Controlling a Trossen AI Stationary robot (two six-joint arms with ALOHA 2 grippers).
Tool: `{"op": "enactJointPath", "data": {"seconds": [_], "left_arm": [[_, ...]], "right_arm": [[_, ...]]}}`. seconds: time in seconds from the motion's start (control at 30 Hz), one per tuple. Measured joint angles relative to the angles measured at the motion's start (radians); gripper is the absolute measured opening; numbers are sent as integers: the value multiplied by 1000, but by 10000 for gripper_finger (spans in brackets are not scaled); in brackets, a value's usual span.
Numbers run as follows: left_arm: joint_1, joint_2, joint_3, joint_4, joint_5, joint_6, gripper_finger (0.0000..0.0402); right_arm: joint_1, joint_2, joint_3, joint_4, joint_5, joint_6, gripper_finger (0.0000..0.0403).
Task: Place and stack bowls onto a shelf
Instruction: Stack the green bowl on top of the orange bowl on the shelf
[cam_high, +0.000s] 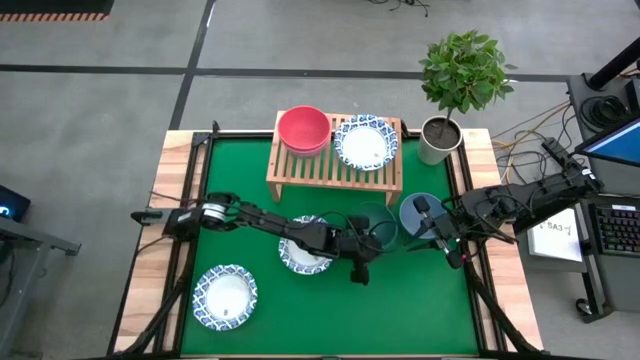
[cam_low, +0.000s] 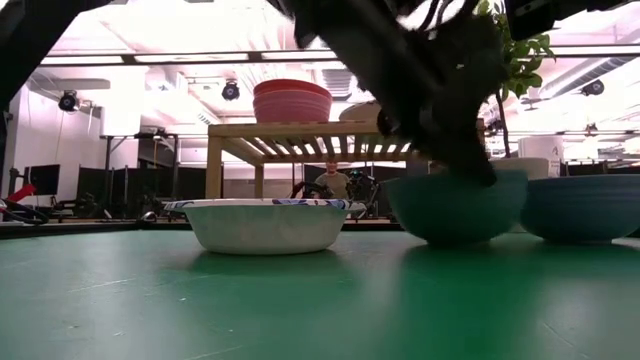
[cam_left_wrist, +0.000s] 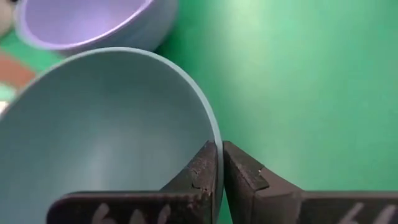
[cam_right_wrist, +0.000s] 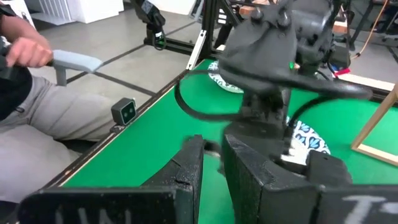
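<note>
At the table's left front a shallow white bowl (cam_high: 225, 297) with a blue patterned rim sits on the green mat (cam_high: 300, 320). A second one (cam_high: 303, 250) lies mid-table under the left arm. These look thin-walled and light, like paper or melamine, with a wide lip that gives an easy pinch.

The left gripper (cam_left_wrist: 220, 163) has its fingers closed on the rim of the teal bowl (cam_high: 378, 225), one finger inside the wall, one outside. That bowl is deep, smooth and matt, probably stiff plastic: light, but slick, so a rim pinch may let it swing or slip when lifted. It touches the blue bowl (cam_high: 420, 213) just beside it, so that one could be nudged.

Behind them stands the shelf (cam_high: 335, 165), pale wood with a slatted top. On it are a red bowl (cam_high: 303, 127) nested in a pink one and a patterned bowl (cam_high: 365, 142). A potted plant (cam_high: 443, 135) stands right of it.

The right gripper (cam_right_wrist: 212, 163) hovers by the blue bowl, fingers nearly together and holding nothing.
</note>
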Motion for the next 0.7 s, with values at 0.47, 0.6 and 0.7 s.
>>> {"op": "enactJointPath", "data": {"seconds": [0.47, 0.6, 0.7], "left_arm": [[-102, -125, 479, -760, -20, 175, 1], [-73, -294, 334, -803, -119, 120, 1], [-44, -411, 236, -823, -257, 107, 0]], "right_arm": [[0, 0, 0, -16, -2, 30, 54], [0, 1, -3, -17, -8, 53, 54], [0, 2, -6, -17, -8, 53, 54]]}}
